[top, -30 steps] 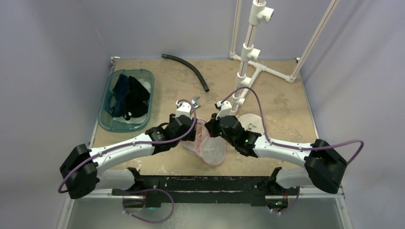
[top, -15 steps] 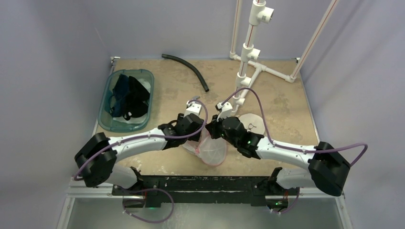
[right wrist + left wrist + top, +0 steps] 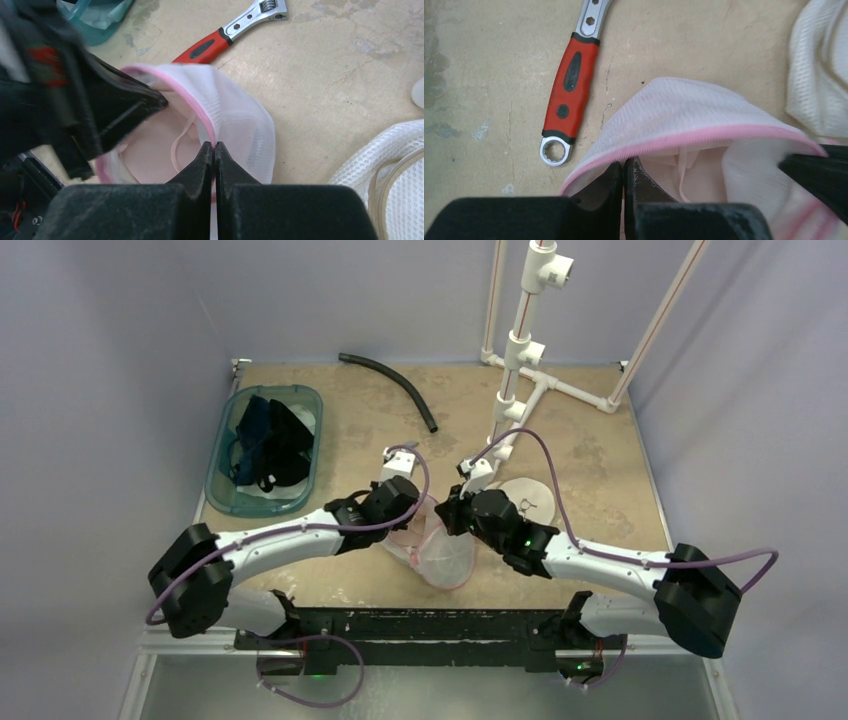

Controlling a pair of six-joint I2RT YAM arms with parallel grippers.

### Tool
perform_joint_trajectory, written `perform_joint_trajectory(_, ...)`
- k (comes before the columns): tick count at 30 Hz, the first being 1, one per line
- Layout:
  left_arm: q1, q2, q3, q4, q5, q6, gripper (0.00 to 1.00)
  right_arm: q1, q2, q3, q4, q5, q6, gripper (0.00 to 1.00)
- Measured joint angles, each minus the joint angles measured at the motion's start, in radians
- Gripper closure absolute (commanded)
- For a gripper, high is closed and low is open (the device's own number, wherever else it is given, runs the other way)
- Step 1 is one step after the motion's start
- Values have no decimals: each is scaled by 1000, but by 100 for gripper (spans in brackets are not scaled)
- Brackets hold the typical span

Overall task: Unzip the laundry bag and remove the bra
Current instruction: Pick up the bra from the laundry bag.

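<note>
Item, laundry bag (image 3: pixel 441 551): white mesh with pink trim, lying at the middle of the table (image 3: pixel 600 455) near its front edge, between my two arms; mouth open, the trim standing up in an arch. Item, bra (image 3: pixel 150 145): pale pink, inside the bag, one thin strap looping across the opening. Item, left gripper (image 3: pixel 624 167): fingers pressed together, reaching in under the pink trim on the left side of the mouth. Item, right gripper (image 3: pixel 214 149): fingers pressed together on the pink trim at the opposite side. Item, wrench (image 3: pixel 569 90): red handle, flat on the table just beyond the bag, not touching it. Item, second mesh bag (image 3: pixel 390 165): white, near my right arm, apart from the first. Item, bin (image 3: pixel 225 495): teal, far left, holding dark garments. Item, hose (image 3: pixel 395 385): black, curved, at the back.
</note>
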Motion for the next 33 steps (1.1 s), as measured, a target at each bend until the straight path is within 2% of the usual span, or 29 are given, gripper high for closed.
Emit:
perform_joint_trajectory(8, 0, -240, 2, 11, 117, 12, 100, 0, 1, -2, -27, 4, 29, 100)
perform_joint_trajectory(12, 0, -307, 25, 3, 172, 21, 100, 0, 2, -2, -33, 5, 41, 100)
perform_joint_trajectory(13, 0, -318, 33, 0, 182, 26, 100, 0, 2, -2, -35, 5, 45, 91)
perform_joint_trajectory(15, 0, -339, 49, -9, 201, 31, 100, 0, 2, -2, -38, 5, 52, 64)
perform_joint_trajectory(16, 0, -347, 56, -16, 207, 34, 100, 0, 1, -2, -40, 5, 59, 54)
perform_joint_trajectory(18, 0, -362, 74, -32, 219, 37, 100, 0, -8, -2, -49, 5, 66, 43)
perform_joint_trajectory(33, 0, -396, 279, -135, 285, 80, 100, 0, -275, 5, -162, 13, 69, 24)
